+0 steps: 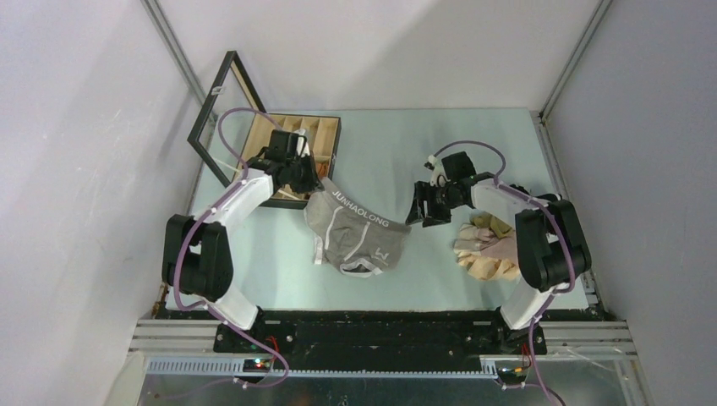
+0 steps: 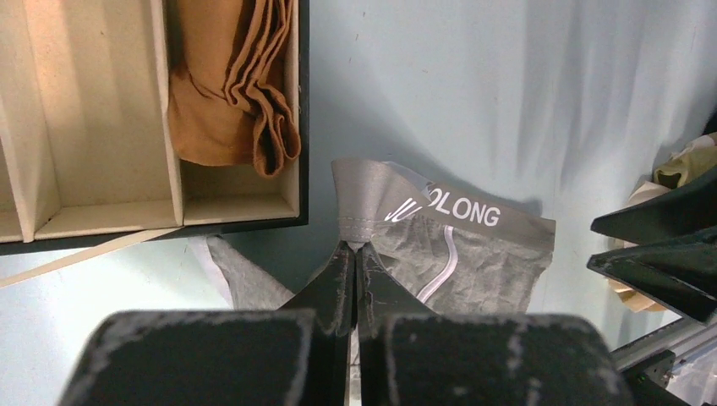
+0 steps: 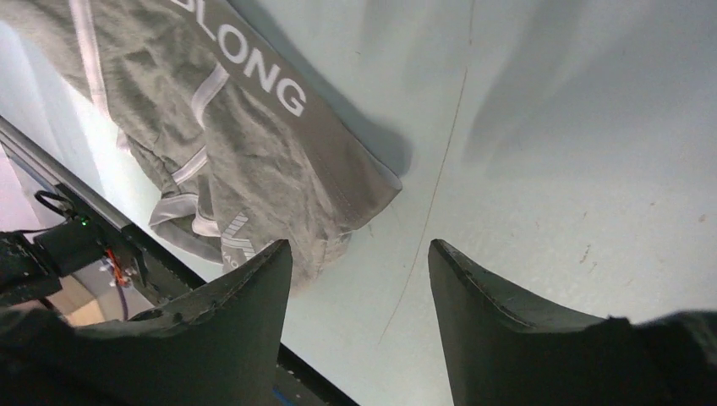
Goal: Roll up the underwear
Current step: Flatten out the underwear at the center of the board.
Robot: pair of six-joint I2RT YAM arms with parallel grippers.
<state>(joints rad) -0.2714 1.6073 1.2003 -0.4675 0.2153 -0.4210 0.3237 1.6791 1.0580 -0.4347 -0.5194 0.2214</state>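
Grey briefs (image 1: 359,233): spread rumpled and unrolled mid-tabletop (image 1: 406,144); broad waistband with white lettering facing up, white trim along seams and leg openings; one waistband corner pinched in the closed left hand (image 2: 355,254), just beside the box (image 2: 303,127). Rust-brown garment (image 2: 232,93): bunched in soft folds, tucked into the box's end compartment, filling its width. Beige pile (image 1: 486,249): pale beige and pinkish cloth heaped loosely on the right, unrolled, well apart from the grey briefs.

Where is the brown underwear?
In the left wrist view, upper left: the brown underwear is tucked in the box's rightmost compartment, near the grey underwear.
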